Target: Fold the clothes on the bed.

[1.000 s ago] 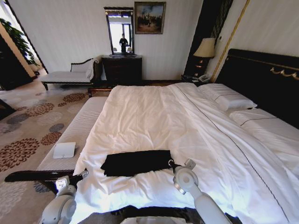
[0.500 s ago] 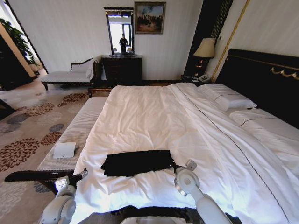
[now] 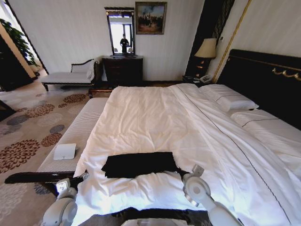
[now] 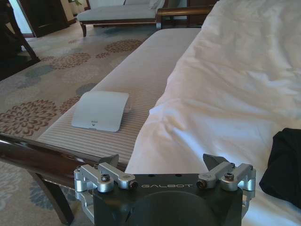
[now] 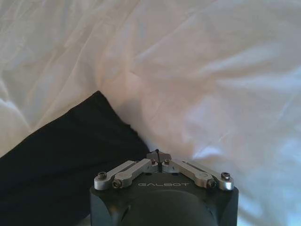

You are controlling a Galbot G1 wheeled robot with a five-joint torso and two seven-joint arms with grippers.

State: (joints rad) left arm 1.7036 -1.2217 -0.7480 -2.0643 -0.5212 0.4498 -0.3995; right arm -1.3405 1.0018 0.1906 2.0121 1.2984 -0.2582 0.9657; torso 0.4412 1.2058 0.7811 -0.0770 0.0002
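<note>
- The shirt (image 3: pixel 138 164) is seen in the head view as a black, folded, long band lying flat across the near end of the bed (image 3: pixel 155 117), on the white duvet (image 3: pixel 141 122).
- Its long axis runs left to right; rumpled folds of duvet lie between it and the robot.
- The right hand (image 3: pixel 184 173) is placed at the shirt's right end, low over the duvet, just beside the cloth's edge.
- In the right wrist view, the right hand (image 5: pixel 158 156) is seen clenched, its fingertips (image 5: pixel 164 156) pressed together; whether a bit of fabric is pinched between them cannot be told.
- The shirt (image 5: pixel 61 155) is shown there as a dark corner reaching up to the hand, with creased white duvet (image 5: pixel 211 70) around it.
- The left hand (image 3: pixel 83 176) is held at the bed's near left corner, apart from the shirt.
- In the left wrist view, the left hand (image 4: pixel 162 162) is seen released, its fingers (image 4: pixel 214 162) spread wide with nothing between them.
- An edge of the shirt (image 4: pixel 287 165) is caught in that view, well off to one side of the left hand.
- A striped bench (image 3: pixel 75 134) stands alongside the bed's left edge, and a flat white device (image 4: pixel 100 110) lies on it.
- White pillows (image 3: pixel 230 100) are set against the dark headboard (image 3: pixel 268 80) at the far right.
</note>
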